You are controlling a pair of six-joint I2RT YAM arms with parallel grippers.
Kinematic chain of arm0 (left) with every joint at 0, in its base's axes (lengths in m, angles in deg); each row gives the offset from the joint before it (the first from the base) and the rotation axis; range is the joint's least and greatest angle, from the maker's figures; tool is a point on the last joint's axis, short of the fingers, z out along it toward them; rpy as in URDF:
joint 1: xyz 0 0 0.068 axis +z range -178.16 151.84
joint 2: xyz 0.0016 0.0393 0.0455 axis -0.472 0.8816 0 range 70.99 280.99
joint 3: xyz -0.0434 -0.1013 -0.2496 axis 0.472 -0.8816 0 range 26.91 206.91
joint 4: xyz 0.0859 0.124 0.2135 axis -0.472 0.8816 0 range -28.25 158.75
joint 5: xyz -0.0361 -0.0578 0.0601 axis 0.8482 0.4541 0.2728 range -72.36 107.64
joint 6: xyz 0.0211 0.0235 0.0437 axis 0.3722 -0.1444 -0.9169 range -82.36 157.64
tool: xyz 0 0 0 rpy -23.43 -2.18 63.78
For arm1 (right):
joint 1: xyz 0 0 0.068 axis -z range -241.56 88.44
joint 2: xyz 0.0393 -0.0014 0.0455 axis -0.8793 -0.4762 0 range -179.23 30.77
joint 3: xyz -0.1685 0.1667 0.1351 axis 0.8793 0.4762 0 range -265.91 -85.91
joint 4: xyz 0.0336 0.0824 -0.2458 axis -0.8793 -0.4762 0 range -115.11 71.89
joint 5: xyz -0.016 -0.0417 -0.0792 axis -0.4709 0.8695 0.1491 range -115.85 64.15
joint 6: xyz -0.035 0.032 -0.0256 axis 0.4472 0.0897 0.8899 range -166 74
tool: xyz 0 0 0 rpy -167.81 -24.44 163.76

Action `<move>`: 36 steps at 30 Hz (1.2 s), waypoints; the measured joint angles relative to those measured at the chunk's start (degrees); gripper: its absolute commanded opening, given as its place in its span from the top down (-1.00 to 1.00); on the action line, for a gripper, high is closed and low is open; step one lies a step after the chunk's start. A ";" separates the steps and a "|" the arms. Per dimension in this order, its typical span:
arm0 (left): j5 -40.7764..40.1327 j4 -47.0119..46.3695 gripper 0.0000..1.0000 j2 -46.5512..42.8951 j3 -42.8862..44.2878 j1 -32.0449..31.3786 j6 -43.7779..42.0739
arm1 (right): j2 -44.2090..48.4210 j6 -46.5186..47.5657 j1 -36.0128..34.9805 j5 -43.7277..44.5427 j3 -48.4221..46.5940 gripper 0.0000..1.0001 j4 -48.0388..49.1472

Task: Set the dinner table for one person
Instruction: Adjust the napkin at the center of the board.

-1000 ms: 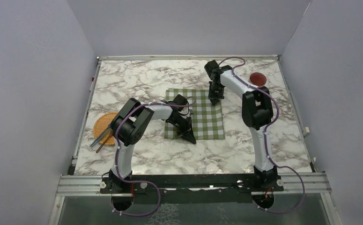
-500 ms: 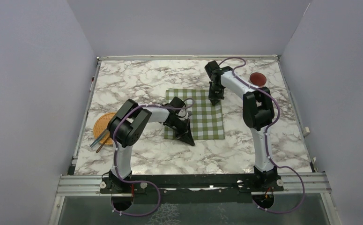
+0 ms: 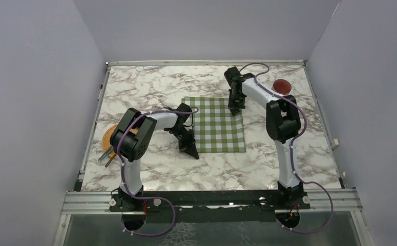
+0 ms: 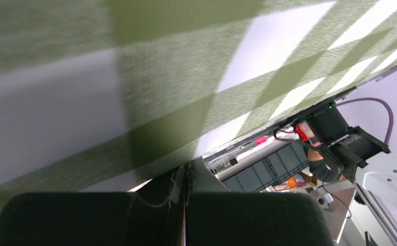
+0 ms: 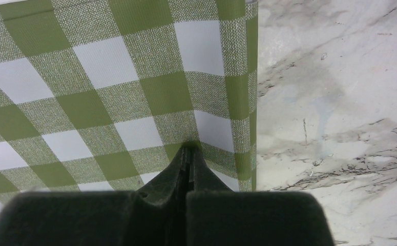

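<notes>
The dinner table (image 3: pixel 150 87) is white marble with dark veins. A green-and-white checked cloth (image 3: pixel 217 125) lies spread in its middle. My left gripper (image 3: pixel 191 150) is shut, empty, on the cloth's near edge by the near-left corner. In the left wrist view the cloth (image 4: pixel 160 77) fills the frame right over the closed tips of the left gripper (image 4: pixel 186 171). My right gripper (image 3: pixel 233 110) is shut on the cloth close to its far-right corner. In the right wrist view its tips (image 5: pixel 188 151) pinch the puckered cloth (image 5: pixel 109 77) beside the hem, with bare table (image 5: pixel 329 102) to the right.
A round wicker mat (image 3: pixel 110 134) lies at the left edge, partly under my left arm, with utensil handles (image 3: pixel 105 155) sticking out toward the front. A small red dish (image 3: pixel 281 85) sits at the far right. A metal frame (image 3: pixel 206 63) borders the table.
My left gripper has moved left along the cloth's near edge, while the flat cloth has stayed in place. The right arm has stayed put.
</notes>
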 measured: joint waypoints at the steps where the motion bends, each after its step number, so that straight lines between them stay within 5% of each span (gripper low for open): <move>1: -0.59 0.94 1.00 0.00 0.24 0.22 -0.11 | 0.00 0.00 0.00 0.00 0.00 0.99 0.02; 22: -20.63 21.16 1.00 -0.11 6.45 1.40 -4.35 | 0.00 0.20 0.00 0.00 0.00 0.99 0.09; 36: -27.58 22.27 1.00 -1.92 29.07 1.49 -5.60 | 0.02 0.61 -0.02 -0.04 0.00 0.99 0.09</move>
